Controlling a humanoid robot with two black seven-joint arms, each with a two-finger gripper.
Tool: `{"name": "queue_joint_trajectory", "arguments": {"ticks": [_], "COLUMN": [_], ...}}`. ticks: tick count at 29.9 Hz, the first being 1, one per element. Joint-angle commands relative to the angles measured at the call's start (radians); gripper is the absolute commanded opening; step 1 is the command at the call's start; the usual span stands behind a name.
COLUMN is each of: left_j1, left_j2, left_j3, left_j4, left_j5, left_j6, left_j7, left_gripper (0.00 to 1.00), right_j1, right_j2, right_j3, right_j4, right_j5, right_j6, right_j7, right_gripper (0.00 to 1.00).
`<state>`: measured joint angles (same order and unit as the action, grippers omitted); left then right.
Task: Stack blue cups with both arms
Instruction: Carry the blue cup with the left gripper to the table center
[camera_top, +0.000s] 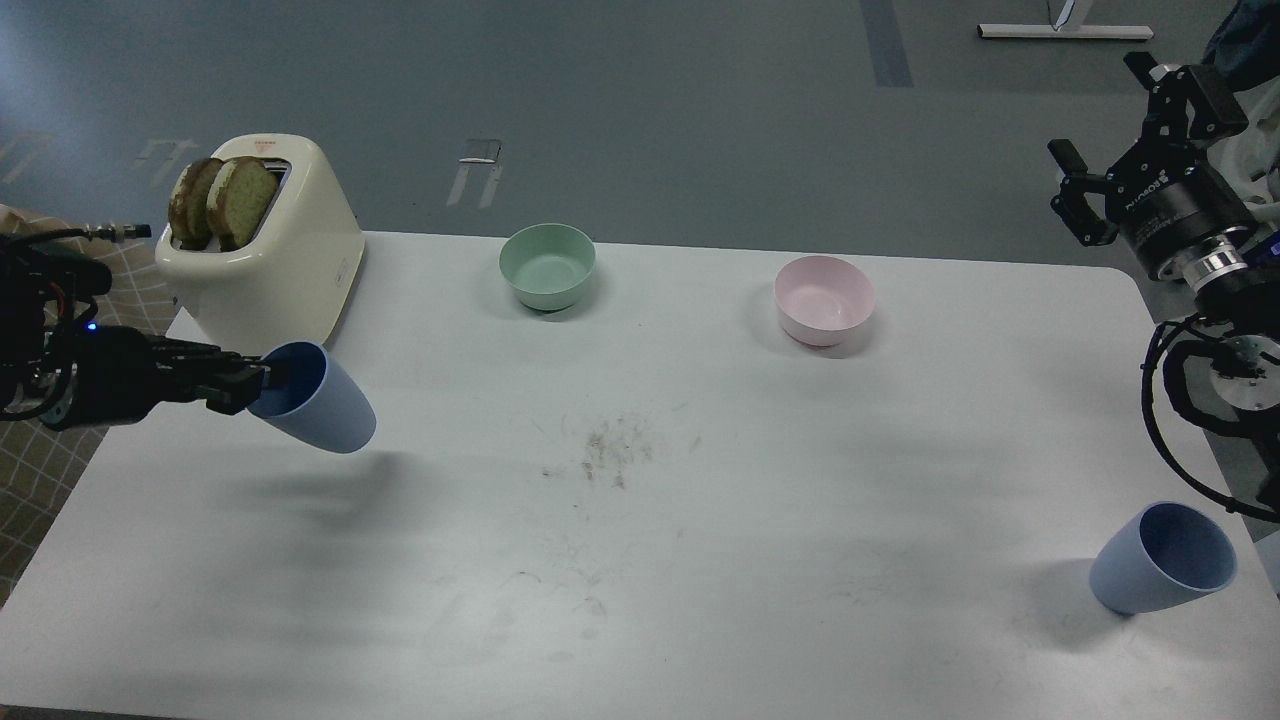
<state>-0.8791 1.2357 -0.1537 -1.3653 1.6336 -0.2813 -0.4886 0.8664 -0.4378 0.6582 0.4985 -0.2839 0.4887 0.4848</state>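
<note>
Grey floor behind, and a white table (700, 560) scuffed with crumbs near its middle. Near the left edge, the left gripper (250, 385) pinches the rim of one blue cup (318, 400), one finger inside the mouth, and the cup hangs tilted above the surface, its shadow on the table below it. The second blue cup (1160, 560) stands leaning by the front right corner, empty, with no gripper near it. The right gripper (1110, 150) is high up beyond the right edge, fingers spread, holding nothing.

The risk? That rim pinch is thin (only one wall clamped), so I'd judge a quick swing could twist the cup loose or drop it. The toaster (265, 260) just behind at the back left corner, two slices of bread (222, 200) poking out, is close enough to get clipped.

Both bowls along the back edge, green bowl (547, 265) and pink bowl (824, 298), look empty.
</note>
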Motion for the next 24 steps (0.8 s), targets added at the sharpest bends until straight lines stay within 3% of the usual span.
{"name": "queue_joint_trajectory", "arguments": {"ticks": [1,5,12,24], "left_j1": [-0.119,-0.202,-0.285,-0.32], "left_j2": [-0.008,-0.07,-0.324,-0.715], "left_j3": [0.002,0.003,0.008,0.019], "left_j4": [-0.08,-0.097,-0.08,0.106], "left_j5": [0.023,0.081,0.186,0.207], "left_j6": [-0.004,-0.032,-0.121,-0.197], "left_j7": [0.0,0.0,0.0,0.0], "left_gripper": [0.0,0.0,0.0,0.0], "right_j1": [0.0,0.002,0.006,0.126], "right_j2": [-0.006,-0.019,-0.061,-0.099], "right_j3": [0.0,0.0,0.0,-0.024], "right_j4": [0.002,0.014,0.047,0.064], "right_j5": [0.0,0.0,0.0,-0.008], "right_j6": [0.0,0.0,0.0,0.0], "right_j7": [0.0,0.0,0.0,-0.003], "right_gripper": [1.0,1.0,1.0,1.0]}}
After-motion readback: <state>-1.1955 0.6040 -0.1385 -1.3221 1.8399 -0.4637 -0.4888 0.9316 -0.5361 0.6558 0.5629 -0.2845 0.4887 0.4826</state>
